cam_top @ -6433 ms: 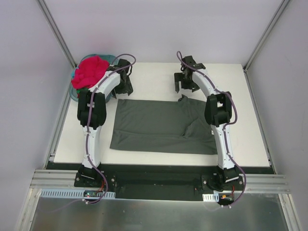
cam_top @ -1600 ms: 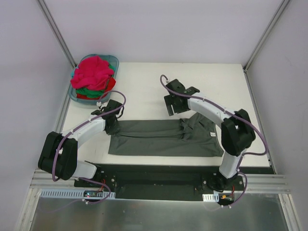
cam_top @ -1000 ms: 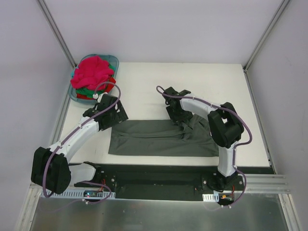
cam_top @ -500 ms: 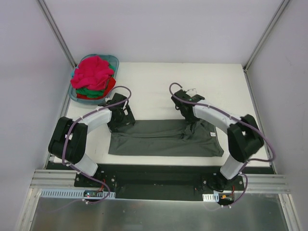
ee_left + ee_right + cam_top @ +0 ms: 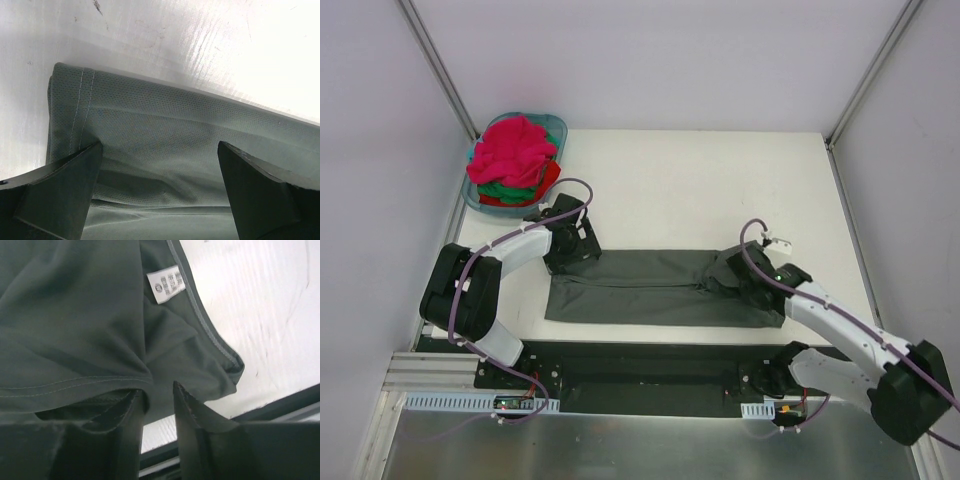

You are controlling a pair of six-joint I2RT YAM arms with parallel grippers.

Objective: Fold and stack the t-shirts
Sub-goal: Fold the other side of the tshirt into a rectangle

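Well, the limp grey shirt (image 5: 660,288) lies on the tabletop (image 5: 720,190) beneath my spread left fingers (image 5: 55,195); my right fingers (image 5: 205,440) sit nearly together near its label (image 5: 167,284), grip unclear. I'd pinch doubled hem corners.

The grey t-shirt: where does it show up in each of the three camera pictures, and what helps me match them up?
Top external: grey t-shirt, a long folded strip near the table front edge.
Left wrist: fills the lower half, stitched hem at upper left.
Right wrist: covers the left and centre, white neck label near the top.
Shared landmark: the white table beyond the shirt's edge.
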